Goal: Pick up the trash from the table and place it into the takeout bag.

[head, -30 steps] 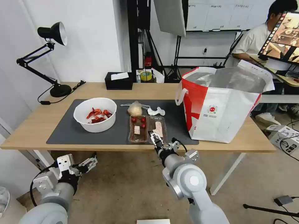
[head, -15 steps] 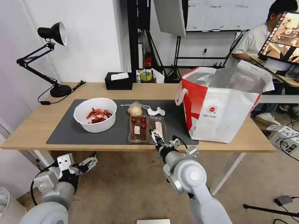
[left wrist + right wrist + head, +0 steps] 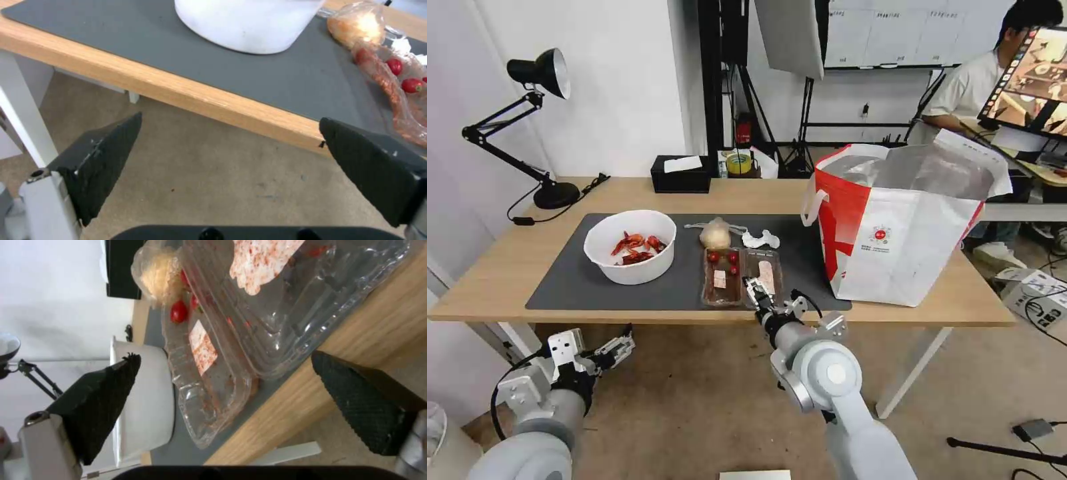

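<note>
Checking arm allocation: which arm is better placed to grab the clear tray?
Right. The right gripper is open at the near edge of the clear tray, its fingers either side of that rim in the right wrist view. The left gripper hangs open below the table edge, off toward the bowl.

Both arms are light grey w/ smooth rounded joint housings, kinda glossy. The right arm has a big round elbow cap w/ a pale disc in the middle. Wrists go black, w/ silver-white brackets bolted on & thin black cables looping round them. The left gripper & right gripper have black wedge fingers w/ textured pads on white-grey mounts; a bolt hole shows at each base.
</note>
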{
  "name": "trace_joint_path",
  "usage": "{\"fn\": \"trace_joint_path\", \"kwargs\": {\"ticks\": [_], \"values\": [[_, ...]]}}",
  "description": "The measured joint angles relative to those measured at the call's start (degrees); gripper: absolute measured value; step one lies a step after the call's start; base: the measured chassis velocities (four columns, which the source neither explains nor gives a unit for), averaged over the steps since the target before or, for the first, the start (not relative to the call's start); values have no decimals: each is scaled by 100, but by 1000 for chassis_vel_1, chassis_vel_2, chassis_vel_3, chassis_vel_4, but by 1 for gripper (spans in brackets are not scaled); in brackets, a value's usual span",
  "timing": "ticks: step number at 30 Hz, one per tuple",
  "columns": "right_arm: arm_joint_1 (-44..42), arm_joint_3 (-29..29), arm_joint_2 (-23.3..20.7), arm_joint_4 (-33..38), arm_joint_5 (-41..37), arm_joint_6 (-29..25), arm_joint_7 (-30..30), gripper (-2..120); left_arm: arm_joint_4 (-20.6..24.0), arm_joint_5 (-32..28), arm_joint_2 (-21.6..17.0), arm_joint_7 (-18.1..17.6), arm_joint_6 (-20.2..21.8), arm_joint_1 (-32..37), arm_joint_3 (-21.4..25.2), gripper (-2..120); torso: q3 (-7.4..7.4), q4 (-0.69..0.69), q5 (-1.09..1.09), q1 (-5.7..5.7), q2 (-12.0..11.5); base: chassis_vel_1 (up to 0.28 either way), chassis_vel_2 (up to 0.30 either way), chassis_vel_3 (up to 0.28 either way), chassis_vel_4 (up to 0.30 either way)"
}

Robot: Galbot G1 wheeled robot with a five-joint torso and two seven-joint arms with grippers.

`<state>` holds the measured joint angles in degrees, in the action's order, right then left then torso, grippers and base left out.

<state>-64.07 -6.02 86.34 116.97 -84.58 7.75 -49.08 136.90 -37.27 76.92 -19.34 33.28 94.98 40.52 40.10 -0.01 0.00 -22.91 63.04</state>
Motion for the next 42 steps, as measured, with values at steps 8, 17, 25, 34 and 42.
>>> {"fn": "trace_joint_path", "kwargs": {"ticks": [8,17,25,34,42], "values": [[6,-3,-6,0,-11,2,-63,100,-20,-9,-23,0,0,-24,0,100,0,2,1,0,0,0,0,0,0],[-15,-16,-16,14,-20,3,-83,100,-39,-12,-25,2,1,-37,-19,100,1,3,1,0,-1,0,0,0,0],[-51,-29,-20,39,-22,5,-78,100,-41,-11,-13,2,1,-40,-33,100,1,2,1,-1,-1,0,0,0,0],[7,-27,-22,8,-11,8,-33,100,-28,-8,-14,2,1,-20,-27,100,2,0,0,-1,-3,0,0,0,0],[30,-31,-14,-50,62,-1,61,100,-22,-3,-8,2,2,-14,-30,100,2,1,1,-1,-2,0,0,0,0]]}}
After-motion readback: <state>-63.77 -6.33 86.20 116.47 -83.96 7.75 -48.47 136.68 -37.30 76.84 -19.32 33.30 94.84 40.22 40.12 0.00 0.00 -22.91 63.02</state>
